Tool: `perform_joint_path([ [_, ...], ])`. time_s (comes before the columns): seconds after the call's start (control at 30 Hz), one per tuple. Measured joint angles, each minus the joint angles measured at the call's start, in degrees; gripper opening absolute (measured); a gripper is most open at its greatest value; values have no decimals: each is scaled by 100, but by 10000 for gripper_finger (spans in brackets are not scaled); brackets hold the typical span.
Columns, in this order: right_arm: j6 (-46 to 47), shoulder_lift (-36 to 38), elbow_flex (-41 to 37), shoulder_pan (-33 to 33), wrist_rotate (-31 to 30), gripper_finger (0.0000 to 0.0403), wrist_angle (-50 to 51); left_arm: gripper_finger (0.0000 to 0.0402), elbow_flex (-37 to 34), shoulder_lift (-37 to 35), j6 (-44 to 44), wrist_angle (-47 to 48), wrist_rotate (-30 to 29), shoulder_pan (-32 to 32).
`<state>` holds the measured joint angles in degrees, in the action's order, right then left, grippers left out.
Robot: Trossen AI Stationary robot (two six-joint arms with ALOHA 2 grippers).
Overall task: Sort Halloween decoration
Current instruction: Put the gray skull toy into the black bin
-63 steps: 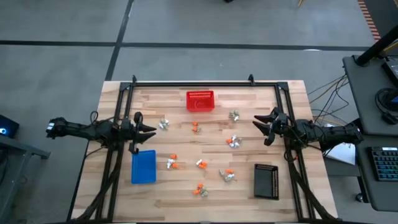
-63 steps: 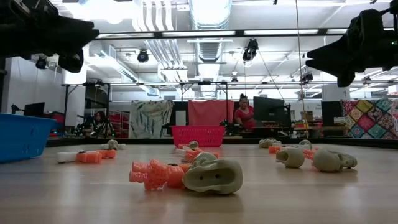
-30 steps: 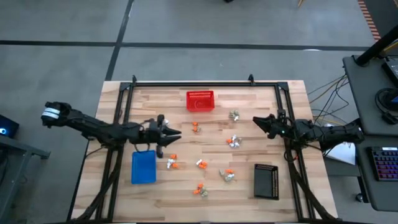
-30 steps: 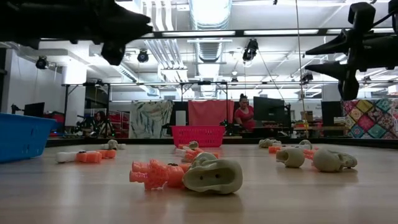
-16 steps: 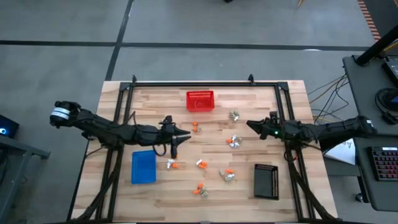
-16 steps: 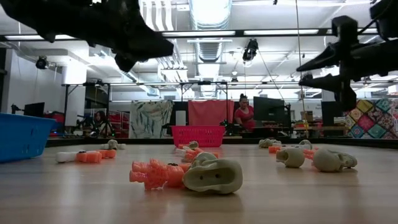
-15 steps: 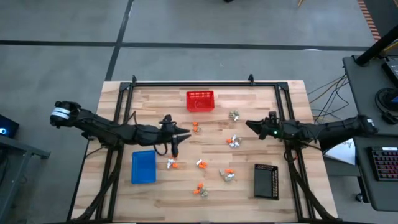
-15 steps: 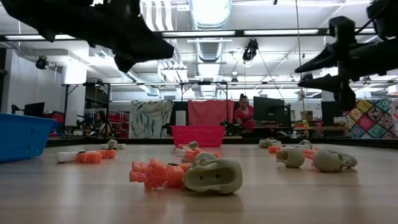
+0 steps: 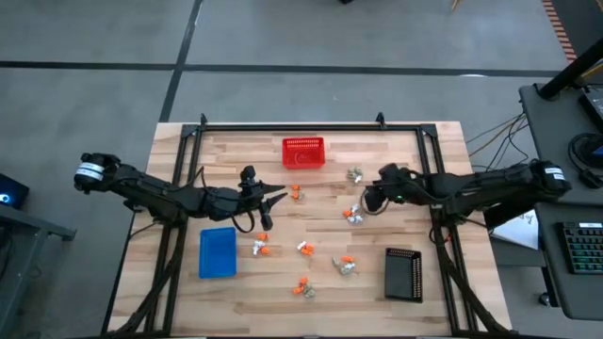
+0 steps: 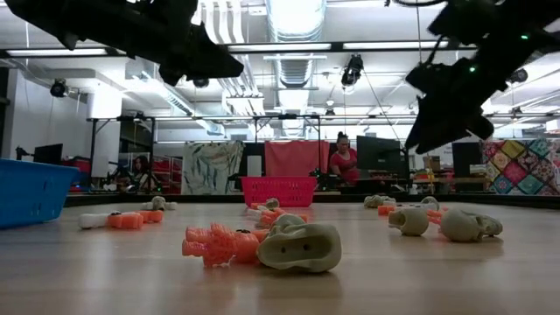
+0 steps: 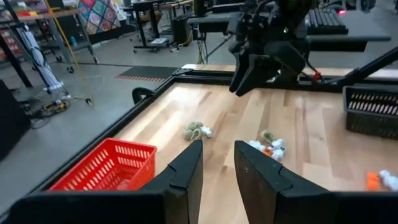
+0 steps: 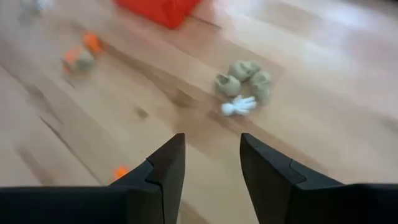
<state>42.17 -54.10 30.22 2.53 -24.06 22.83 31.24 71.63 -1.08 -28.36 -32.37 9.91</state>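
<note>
Both arms have swung inward over the wooden table (image 9: pixel 424 282): the left gripper (image 9: pixel 267 209) hangs left of centre, the right gripper (image 9: pixel 369 200) right of centre above scattered Halloween decoration (image 9: pixel 353 216), both spread and empty, so picking looks imminent. A workshop with a person (image 10: pixel 343 159) lies behind.

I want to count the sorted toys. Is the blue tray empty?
Empty, it seems: from above the blue tray shows only bare blue; the trinkets lie on the table.

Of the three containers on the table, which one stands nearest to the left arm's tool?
The red mesh basket, lying just above the left tool in the high view. The blue tray is farther, and the black tray lies near the right arm.
</note>
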Motion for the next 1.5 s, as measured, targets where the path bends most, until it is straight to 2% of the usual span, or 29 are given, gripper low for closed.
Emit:
perform_joint_path([
  [0.17,-1417,-620,532,39,27,144,262,75,0,-1,550,-11,-12,-17],
  [0.33,-3196,-1108,822,41,512,144,240,75,0,-15,1352,-99,-11,-17],
  [0.47,-3896,-1408,983,52,556,144,217,75,0,-15,1386,-278,33,-17],
  [0.63,-3924,-1600,1075,60,443,153,112,75,0,1,1295,-307,145,-17],
  [0.93,-4026,-1598,1079,245,458,210,-133,75,0,3,1411,-301,145,-17],
  [1.2,-4090,-1622,1079,760,525,202,-142,75,0,38,1456,-284,154,-17],
  [1.4,-4432,-1820,1079,1249,1127,196,-427,75,0,38,1619,-295,154,-17],
  [1.5,-4736,-2084,1079,1413,1209,194,-568,75,0,38,1684,-300,152,-20],
])
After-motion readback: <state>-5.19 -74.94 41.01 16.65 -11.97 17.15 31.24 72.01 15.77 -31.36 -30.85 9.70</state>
